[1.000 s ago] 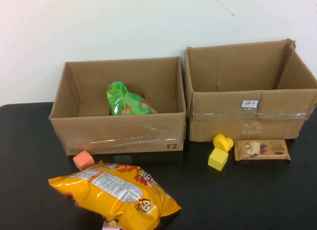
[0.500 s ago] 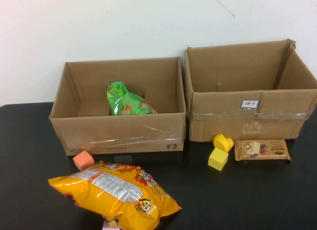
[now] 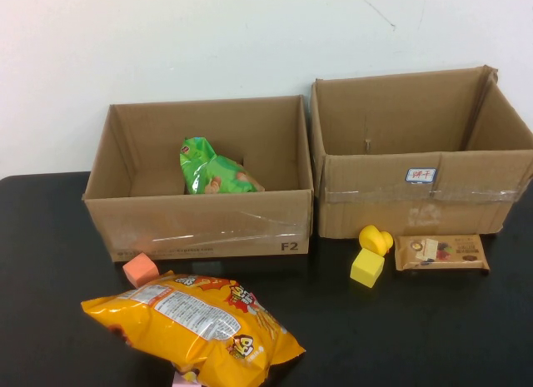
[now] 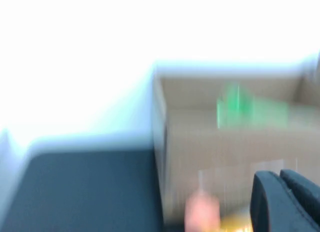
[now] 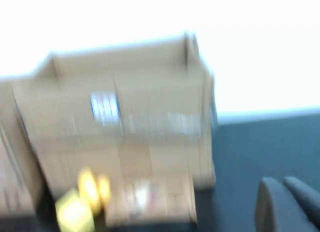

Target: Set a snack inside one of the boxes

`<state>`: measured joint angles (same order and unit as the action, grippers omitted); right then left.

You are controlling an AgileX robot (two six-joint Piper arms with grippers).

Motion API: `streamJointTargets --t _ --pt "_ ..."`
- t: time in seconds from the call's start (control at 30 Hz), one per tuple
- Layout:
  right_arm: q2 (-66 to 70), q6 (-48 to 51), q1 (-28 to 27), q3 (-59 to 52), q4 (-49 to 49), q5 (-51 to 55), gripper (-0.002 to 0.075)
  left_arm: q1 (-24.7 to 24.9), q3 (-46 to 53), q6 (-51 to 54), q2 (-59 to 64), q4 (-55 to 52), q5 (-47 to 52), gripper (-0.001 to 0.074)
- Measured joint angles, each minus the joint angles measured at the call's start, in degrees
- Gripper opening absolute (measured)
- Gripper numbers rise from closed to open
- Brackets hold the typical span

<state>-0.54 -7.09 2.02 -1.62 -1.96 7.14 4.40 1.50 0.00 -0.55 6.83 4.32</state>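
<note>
While both arms sit back off the desk (image 3: 50, 320) | left hand (image 4: 287, 202) clenched, empty, facing left box (image 3: 200, 183) | right hand (image 5: 290, 204) clenched, empty, facing right box (image 3: 416, 154) | orange chip bag (image 3: 196, 324) lies just before left box | risk: slippery, puffy bag squirts out, or snags the box's front wall.

Nothing on the table (image 3: 50, 320) has moved since earlier.

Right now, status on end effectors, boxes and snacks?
Left end effector and right end effector shut, empty, held back. Green snack in left box. Right box looks empty. Orange bag on table.
</note>
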Motion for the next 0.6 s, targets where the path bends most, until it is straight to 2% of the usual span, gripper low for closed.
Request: streamJointTargets --t 0.17,0.33,0.5,0.6 --pt "0.0 -0.3 0.0 0.0 0.5 -16.0 -0.0001 0.0 0.0 0.0 0.0 0.0 -20.2 -0.0001" --pt "0.0 -3.6 0.0 0.0 0.8 -29.9 -0.0001 0.0 0.0 0.0 0.0 0.0 -34.3 -0.0001" --pt "0.0 -6.1 0.0 0.0 3.6 -38.1 -0.0001 0.0 0.0 -1.0 0.0 0.0 -48.1 -0.0001" --pt "0.0 -6.3 0.0 0.0 4.7 -40.4 -0.0001 0.0 0.0 -1.5 0.0 0.0 -52.9 -0.0001"
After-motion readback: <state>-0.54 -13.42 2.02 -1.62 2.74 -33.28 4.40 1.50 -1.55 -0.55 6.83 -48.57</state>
